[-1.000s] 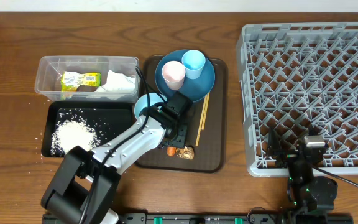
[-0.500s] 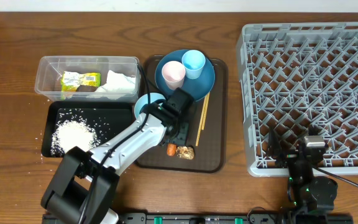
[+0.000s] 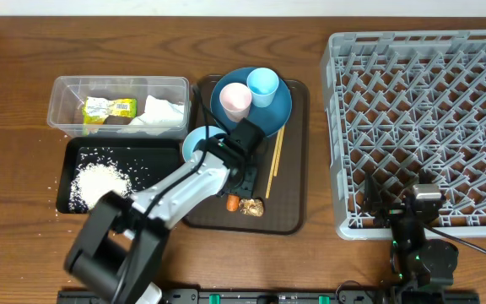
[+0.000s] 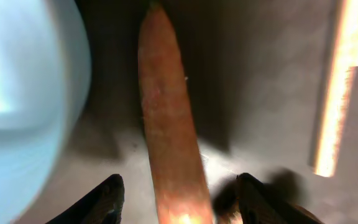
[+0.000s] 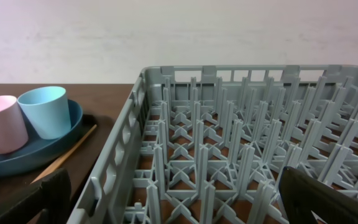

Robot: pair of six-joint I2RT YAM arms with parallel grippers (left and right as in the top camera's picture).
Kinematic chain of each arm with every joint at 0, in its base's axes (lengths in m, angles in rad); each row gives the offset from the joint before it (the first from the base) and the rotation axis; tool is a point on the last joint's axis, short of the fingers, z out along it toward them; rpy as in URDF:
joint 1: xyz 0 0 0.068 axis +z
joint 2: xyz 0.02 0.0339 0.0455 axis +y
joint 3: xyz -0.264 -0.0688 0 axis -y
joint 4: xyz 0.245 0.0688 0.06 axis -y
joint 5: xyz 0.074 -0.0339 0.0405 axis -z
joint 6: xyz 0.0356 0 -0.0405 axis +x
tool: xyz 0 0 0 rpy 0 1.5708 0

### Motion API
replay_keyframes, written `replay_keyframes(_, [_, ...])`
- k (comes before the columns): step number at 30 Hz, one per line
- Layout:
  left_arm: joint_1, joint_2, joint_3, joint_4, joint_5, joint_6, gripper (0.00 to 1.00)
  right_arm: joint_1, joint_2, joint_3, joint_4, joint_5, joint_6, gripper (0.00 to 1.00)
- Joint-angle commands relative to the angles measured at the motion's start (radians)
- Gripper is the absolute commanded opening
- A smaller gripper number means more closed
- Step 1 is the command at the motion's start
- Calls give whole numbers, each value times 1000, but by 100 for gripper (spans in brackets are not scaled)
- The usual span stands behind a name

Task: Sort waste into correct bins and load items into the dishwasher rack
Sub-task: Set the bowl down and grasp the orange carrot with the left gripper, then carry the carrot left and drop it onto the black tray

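Observation:
My left gripper (image 3: 243,184) is open low over the brown serving tray. In the left wrist view its fingers (image 4: 182,202) straddle the orange carrot stick (image 4: 165,118) without closing on it. The carrot's end (image 3: 232,203) lies beside the brown food lump (image 3: 252,207). The white and light blue bowl (image 3: 194,142) sits just left of the gripper. The chopsticks (image 3: 275,160) lie to its right. The pink cup (image 3: 234,100) and the light blue cup (image 3: 262,84) stand on the blue plate (image 3: 278,110). My right gripper (image 5: 185,205) is open and empty over the front edge of the grey rack (image 3: 424,110).
The clear tub (image 3: 66,93) holds the yellow-green wrapper (image 3: 108,110) and the white napkin (image 3: 160,112). The black tray (image 3: 154,152) holds the rice (image 3: 99,180). The brown serving tray (image 3: 294,194) lies between the bins and the rack. Stray rice grains lie in the black tray at the left.
The left arm has shifted slightly over the carrot stick. The right arm and all the objects have stayed put.

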Motion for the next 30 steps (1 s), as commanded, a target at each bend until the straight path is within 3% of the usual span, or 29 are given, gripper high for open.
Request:
replay_keyframes(1, [2,65,17,-8,-11,16,59,0,-2,-1,-4,-3,-15,99])
replay_keyframes(6, [2,71,17,-8,-21,17,52,0,-2,-1,-4,-3,-15,99])
replay_keyframes(15, [2,67,18,-20,-46,17,14,0,-2,-1,-4,-3,-15,99])
replay_keyframes(19, [2,48,19,-38,-49,17,6,0,-2,-1,-4,-3,-15,99])
replay_keyframes(30, [2,-172,62,-150,-49,16,6,0,-2,-1,-4,-3,-15,99])
